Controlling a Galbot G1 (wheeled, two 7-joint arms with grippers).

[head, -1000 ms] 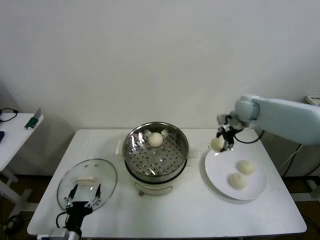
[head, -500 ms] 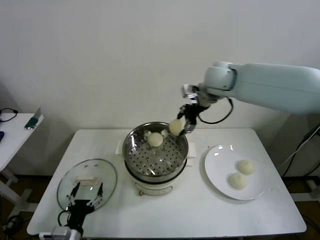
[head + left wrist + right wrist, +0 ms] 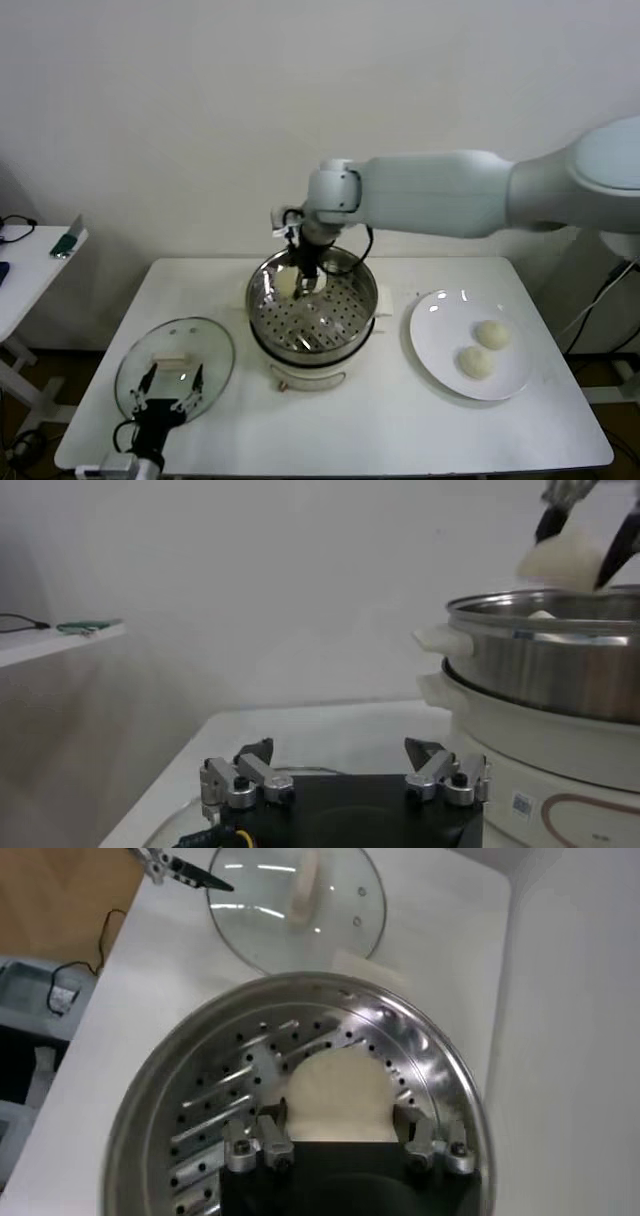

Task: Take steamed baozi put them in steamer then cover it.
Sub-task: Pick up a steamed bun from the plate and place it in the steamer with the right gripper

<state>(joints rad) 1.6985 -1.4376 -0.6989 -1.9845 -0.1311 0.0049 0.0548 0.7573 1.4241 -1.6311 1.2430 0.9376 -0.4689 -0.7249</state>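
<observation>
Your right gripper [image 3: 303,278] fingers grasp a baozi [image 3: 334,1095] over the steamer [image 3: 312,305]; lower it onto bare tray before letting go.

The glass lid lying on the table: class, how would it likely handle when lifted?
The glass lid is probably stiff and breakable, being clear glass. Its smooth dome looks slippery, so its white handle seems the safer grip. Lying flat on the table, it should not roll.
</observation>
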